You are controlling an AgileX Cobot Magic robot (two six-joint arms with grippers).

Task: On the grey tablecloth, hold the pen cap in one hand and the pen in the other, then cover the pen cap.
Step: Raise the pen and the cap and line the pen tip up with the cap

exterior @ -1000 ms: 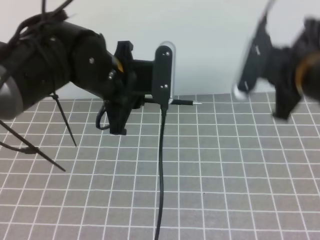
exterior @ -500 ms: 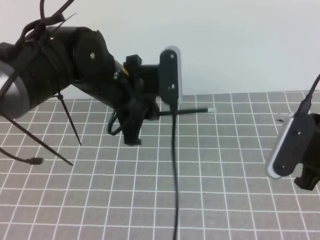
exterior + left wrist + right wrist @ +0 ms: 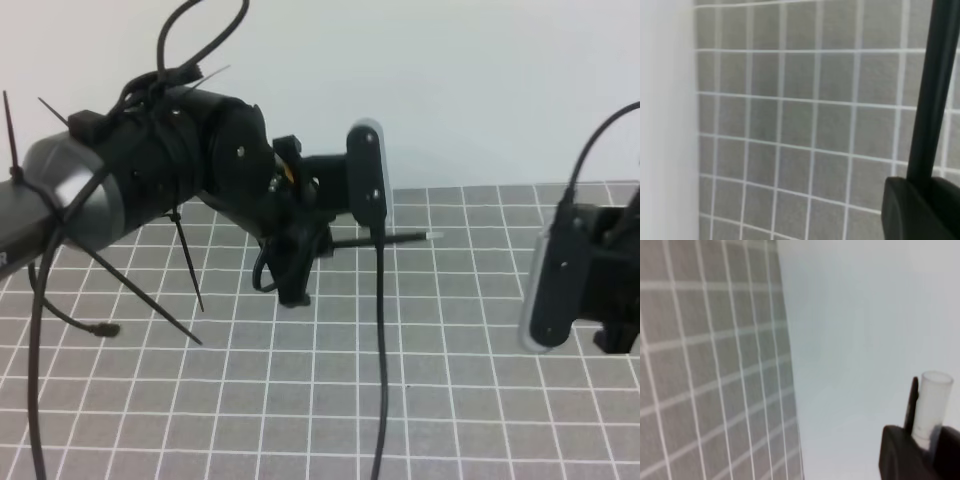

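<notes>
In the exterior view my left gripper (image 3: 312,245) is shut on the pen (image 3: 390,239), a thin black stick held level above the grey tablecloth (image 3: 450,380), its pale tip pointing right. The left wrist view shows the pen (image 3: 931,95) rising from the dark fingers (image 3: 920,212). My right arm (image 3: 600,270) stands at the right edge, a few grid squares from the pen tip; its fingers are hidden there. In the right wrist view the right gripper (image 3: 922,442) is shut on the pen cap (image 3: 932,402), a short translucent tube standing upright with its open end up.
A black cable (image 3: 380,360) hangs from the left wrist camera (image 3: 365,185) down across the cloth. Stiff cable ties (image 3: 188,270) stick out from the left arm. A plain white wall (image 3: 450,90) bounds the cloth at the back.
The left arm has shifted right with the pen still level in its grip. The right arm has dropped from the upper right to mid-height at the right edge.
</notes>
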